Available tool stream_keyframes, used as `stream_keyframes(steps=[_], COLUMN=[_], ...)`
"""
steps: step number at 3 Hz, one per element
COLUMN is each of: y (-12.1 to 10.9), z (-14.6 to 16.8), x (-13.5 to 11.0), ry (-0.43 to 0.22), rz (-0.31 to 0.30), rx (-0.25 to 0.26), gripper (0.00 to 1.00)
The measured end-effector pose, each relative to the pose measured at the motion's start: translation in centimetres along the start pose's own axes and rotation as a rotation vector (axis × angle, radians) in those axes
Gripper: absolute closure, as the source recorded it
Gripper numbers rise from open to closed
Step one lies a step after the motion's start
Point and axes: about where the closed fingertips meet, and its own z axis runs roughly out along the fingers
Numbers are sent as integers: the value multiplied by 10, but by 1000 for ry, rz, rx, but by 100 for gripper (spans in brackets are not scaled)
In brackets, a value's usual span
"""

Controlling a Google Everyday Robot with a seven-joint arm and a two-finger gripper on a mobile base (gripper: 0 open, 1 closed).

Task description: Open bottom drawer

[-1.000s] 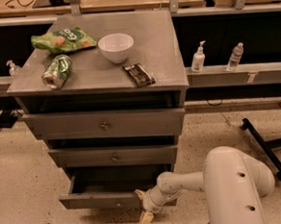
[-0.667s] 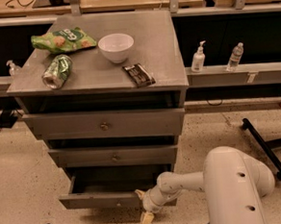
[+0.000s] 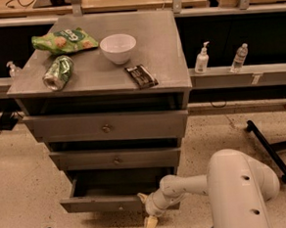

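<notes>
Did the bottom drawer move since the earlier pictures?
No. The bottom drawer stays equally far out beyond the middle drawer; the end effector is at its front edge.

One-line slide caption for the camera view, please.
Gripper at the right front of the bottom drawer, which stands partly open; bowl, can and snack bag on the cabinet top.

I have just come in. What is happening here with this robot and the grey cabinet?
The robot's arm reaches down low, and its pincer is at the right end of the bottom drawer front. That drawer stands partly pulled out, with its dark inside showing. On the cabinet top lie a white bowl, a green bag, a green can and a dark bar, all untouched.
</notes>
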Motion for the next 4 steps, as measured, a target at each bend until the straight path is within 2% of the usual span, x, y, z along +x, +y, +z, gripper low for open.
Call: stream_keyframes(steps=[1, 2, 3, 4], y=[0, -50, -102, -122], z=[0, -45, -90, -104], x=[0, -12, -26, -30], ry=[0, 33, 57, 70], rz=[0, -76, -151, -172], rx=[0, 102, 217, 256], gripper=[0, 19, 46, 46])
